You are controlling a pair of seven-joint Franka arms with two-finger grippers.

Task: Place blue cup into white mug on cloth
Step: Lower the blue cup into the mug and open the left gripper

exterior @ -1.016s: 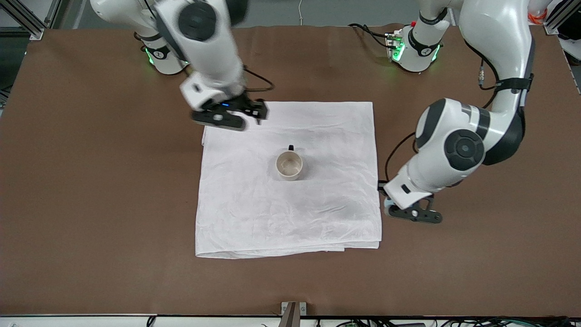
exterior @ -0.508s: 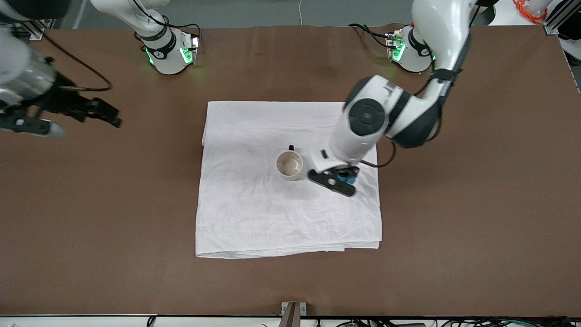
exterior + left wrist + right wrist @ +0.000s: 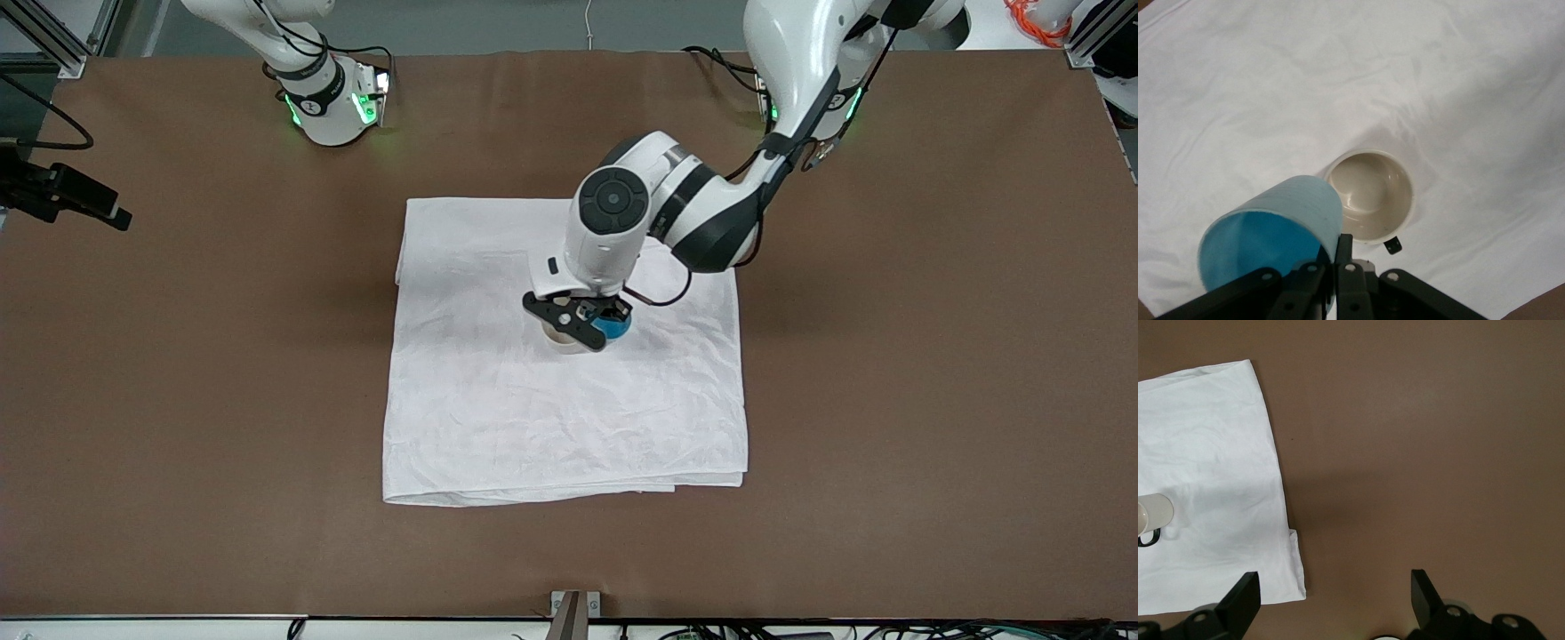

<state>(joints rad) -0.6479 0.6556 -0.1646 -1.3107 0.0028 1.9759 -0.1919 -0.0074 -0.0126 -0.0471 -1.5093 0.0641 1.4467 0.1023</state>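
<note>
Blue cup [image 3: 615,329] is clamped in the left pincer [image 3: 587,322], carried about upright. In the left wrist view the blue cup [image 3: 1275,230] shows its open mouth toward the camera and its base pointing out toward the white mug [image 3: 1370,195], though the long axis is near vertical.

White mug [image 3: 560,340] stands upright near the middle of the cloth [image 3: 498,418], mostly hidden under the pincer in the front view. Its mouth is open and empty in the wrist view, dark handle [image 3: 1392,246] on the side nearest the left pincer [image 3: 1338,280].

Key relation: cup hangs over the mug's rim on the side toward the left arm's end of the surface [image 3: 889,400], not centred over the opening. Judgement: cup needs to shift over the mug mouth before release; cup is only slightly narrower than the mug, so an off-centre drop could catch the rim or tip the mug.

Right pincer [image 3: 76,200] waits up by the right arm's end of the surface. Right wrist view shows its fingers [image 3: 1238,603] spread wide, holding nothing, with bare surface and the cloth edge [image 3: 1281,487] below. Left arm is the only one in position.
</note>
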